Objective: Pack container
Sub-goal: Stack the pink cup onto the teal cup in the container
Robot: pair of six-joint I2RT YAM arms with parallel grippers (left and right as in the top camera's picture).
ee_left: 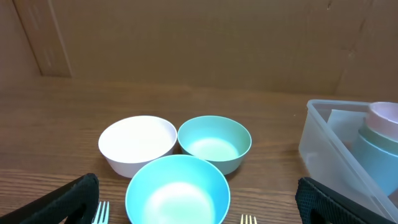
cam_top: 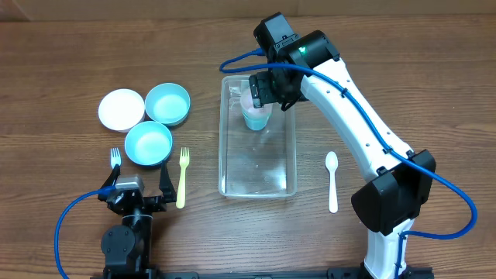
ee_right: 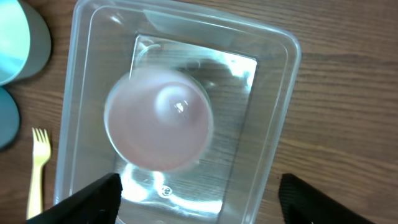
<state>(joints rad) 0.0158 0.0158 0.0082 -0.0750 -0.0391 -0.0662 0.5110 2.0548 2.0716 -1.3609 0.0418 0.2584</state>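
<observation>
Cups [cam_top: 256,116] are sitting nested at the container's [cam_top: 223,147] far end, sparing room. Right gripper [ee_right: 198,186] is hovering above, fingers apart, apparently releasing. Left gripper [cam_top: 138,184] is idling beside the container, spread.

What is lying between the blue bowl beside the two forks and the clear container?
A yellow fork lies there, nearer the bowl than the container. The overhead view shows this most clearly.

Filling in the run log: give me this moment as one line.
phase: packing | right tool: open, over stacked cups in container | left tool: open, near bowls
</observation>
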